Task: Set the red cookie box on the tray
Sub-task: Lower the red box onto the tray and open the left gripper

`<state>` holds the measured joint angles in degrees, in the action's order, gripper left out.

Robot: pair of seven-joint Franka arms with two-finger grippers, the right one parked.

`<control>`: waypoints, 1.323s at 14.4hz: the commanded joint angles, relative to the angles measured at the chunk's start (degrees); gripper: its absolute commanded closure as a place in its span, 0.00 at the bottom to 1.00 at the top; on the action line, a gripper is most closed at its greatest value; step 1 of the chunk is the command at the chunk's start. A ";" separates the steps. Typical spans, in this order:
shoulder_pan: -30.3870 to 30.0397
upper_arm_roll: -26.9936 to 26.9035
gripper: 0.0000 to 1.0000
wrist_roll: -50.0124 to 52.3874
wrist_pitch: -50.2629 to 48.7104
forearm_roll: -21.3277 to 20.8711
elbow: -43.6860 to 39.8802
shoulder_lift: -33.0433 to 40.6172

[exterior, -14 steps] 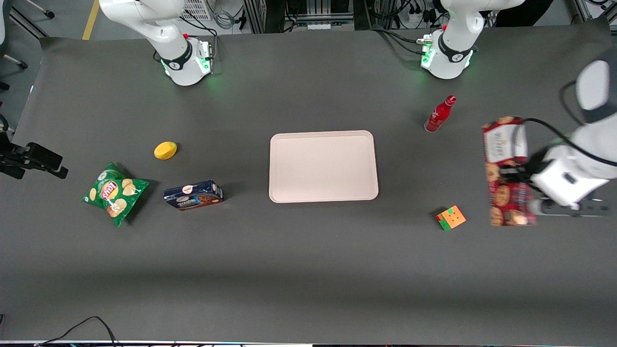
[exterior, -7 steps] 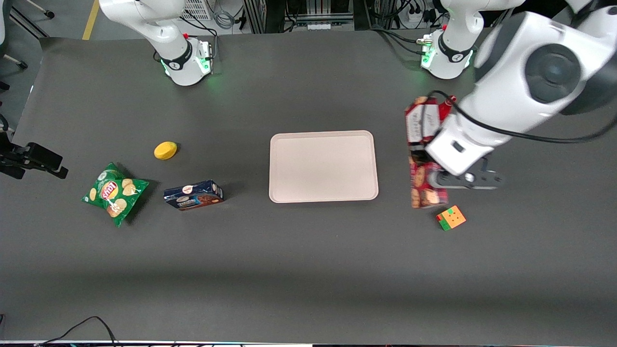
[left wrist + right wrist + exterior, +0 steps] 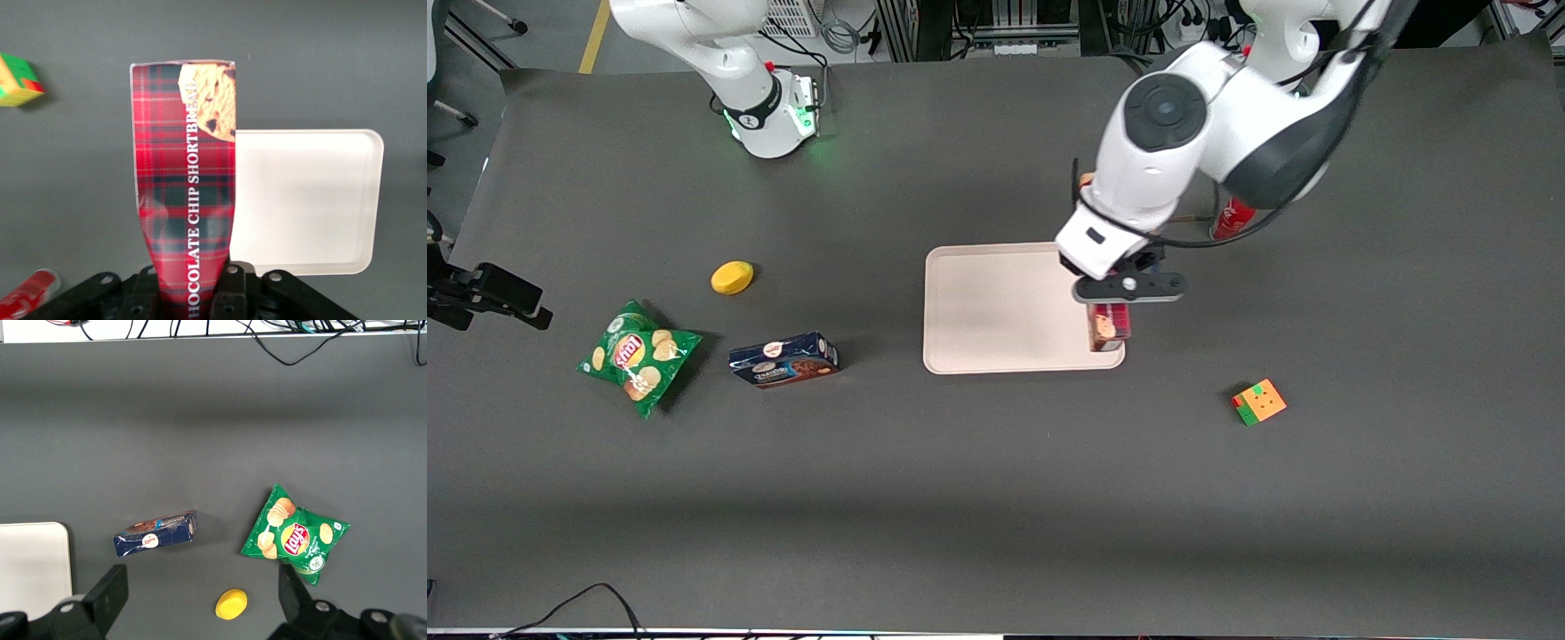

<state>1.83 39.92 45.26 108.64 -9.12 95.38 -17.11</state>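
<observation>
Since 0.5 s ago, gripper [image 3: 1110,307] carries red cookie box [image 3: 187,200] over tray [image 3: 996,307], at its working-arm edge; fingers clamped on box, apparently held above tray.

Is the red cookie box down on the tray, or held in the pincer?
Held: the pincer grips the red cookie box at the tray edge.
</observation>
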 commanded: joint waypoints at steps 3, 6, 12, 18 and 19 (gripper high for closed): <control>-0.78 -0.02 1.00 2.99 19.66 -0.90 19.47 4.64; -0.78 -0.02 1.00 3.34 26.77 -2.92 26.49 4.54; -0.87 -0.72 1.00 5.36 35.59 -7.20 32.85 0.78; -1.22 -0.99 1.00 21.45 34.98 -21.47 28.38 -8.10; -1.22 -0.99 1.00 21.63 34.80 -21.21 26.89 -9.42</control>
<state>0.80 38.75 64.46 143.95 -28.90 126.80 -23.34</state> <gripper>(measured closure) 0.749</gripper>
